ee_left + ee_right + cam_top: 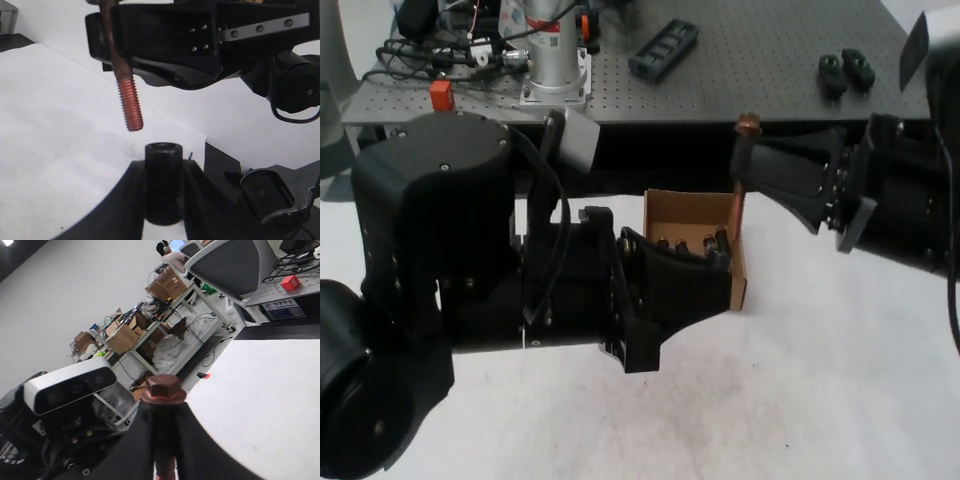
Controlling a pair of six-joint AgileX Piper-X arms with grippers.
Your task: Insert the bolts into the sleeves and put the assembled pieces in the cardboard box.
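- Bolt [127, 97] first: it's copper-coloured and threaded, and it hangs point-down just above the sleeve [162, 187]. From my left wrist view the tip sits a bit to one side of the sleeve's open mouth. There's a clear gap, so the two aren't touching.
- Right jaws are pinching the bolt up by its hex head. My right wrist view shows the head poking out right at the fingertips.
- Left jaws are clamped on the sleeve. It's a black one, upright, open end up, with its top sticking out above the fingertips.
- On the high view the left arm [470, 260] is the big black lump on the left, and the right arm [880, 190] comes in from the right. The two sets of jaws meet around the cardboard box [665, 205].
- The box sits open on the white bench [820, 380]. The left jaws cover its near side, and the bolt runs down past its right corner.
- Inside the box there's a row of dark pieces [685, 245], partly hidden by the jaws. I can't tell from here whether they've got bolts in them.
- Further back is a perforated board [770, 50]. It has a black tray [663, 47], two small black parts [845, 72] and an orange block [441, 93] on it.
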